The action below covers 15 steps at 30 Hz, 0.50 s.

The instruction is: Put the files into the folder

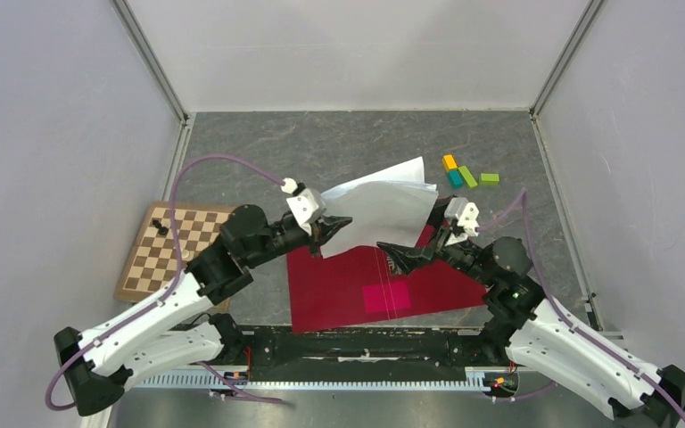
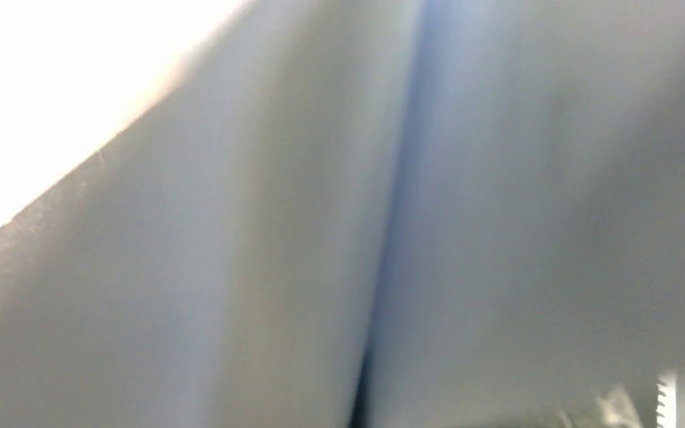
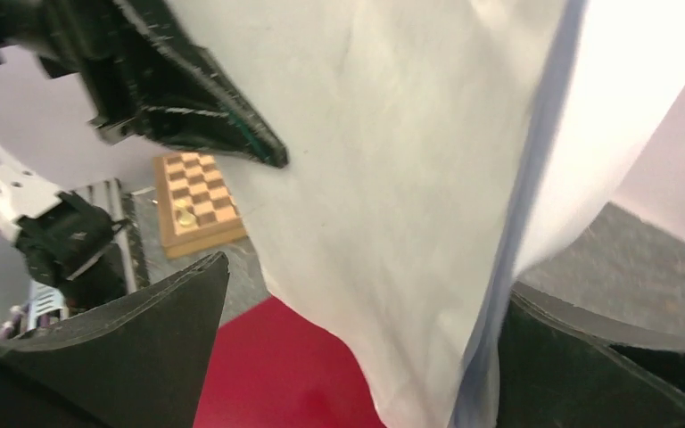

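White paper sheets (image 1: 383,209) held up over the open red folder (image 1: 339,285), long axis slanting near-left to far-right | left gripper (image 1: 337,223) pinches their left edge | right gripper (image 1: 397,255) spread wide around their near edge | folder flat on the table

Both arms are stretched inward with elbows bent, and the wrists are turned toward each other. The left end effector (image 1: 337,223) is seen clamped on the raised files (image 1: 383,209) at their edge. The right end effector (image 1: 398,255) is held wide apart, its fingers (image 3: 116,357) spread either side of the sheets.
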Available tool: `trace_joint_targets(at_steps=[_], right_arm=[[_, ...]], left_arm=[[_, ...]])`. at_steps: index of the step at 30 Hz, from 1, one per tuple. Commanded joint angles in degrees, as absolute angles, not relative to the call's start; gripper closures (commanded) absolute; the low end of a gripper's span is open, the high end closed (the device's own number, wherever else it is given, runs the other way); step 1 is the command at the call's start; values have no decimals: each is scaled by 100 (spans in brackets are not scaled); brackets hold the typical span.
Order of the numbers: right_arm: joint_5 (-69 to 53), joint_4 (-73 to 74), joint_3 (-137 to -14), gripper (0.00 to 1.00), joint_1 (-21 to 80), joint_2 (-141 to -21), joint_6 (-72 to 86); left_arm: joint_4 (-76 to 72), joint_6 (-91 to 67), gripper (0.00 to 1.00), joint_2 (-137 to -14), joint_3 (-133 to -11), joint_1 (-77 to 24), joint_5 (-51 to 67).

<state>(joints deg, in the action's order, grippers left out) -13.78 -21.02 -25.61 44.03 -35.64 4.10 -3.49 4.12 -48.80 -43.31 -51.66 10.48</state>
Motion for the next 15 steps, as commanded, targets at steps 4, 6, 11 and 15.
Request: trace_joint_targets(at_steps=[4, 6, 11, 15], right_arm=[[-2410, -1863, -3180, 11, 4420, -3071, 355], [-2473, -1817, -3300, 18, 4421, -3037, 353], [-2689, -1766, -3437, 33, 4425, -3227, 366], [-2822, -1810, -3426, 45, 4421, -3210, 406]], left_arm=[[1223, 573, 98, -4607, -5387, -4672, 2004], [1285, 483, 98, -4592, -5464, -4557, 2216], [1173, 194, 98, -4541, -5489, -4332, 2763], [1140, 186, 98, -4433, -5429, -4233, 2877]])
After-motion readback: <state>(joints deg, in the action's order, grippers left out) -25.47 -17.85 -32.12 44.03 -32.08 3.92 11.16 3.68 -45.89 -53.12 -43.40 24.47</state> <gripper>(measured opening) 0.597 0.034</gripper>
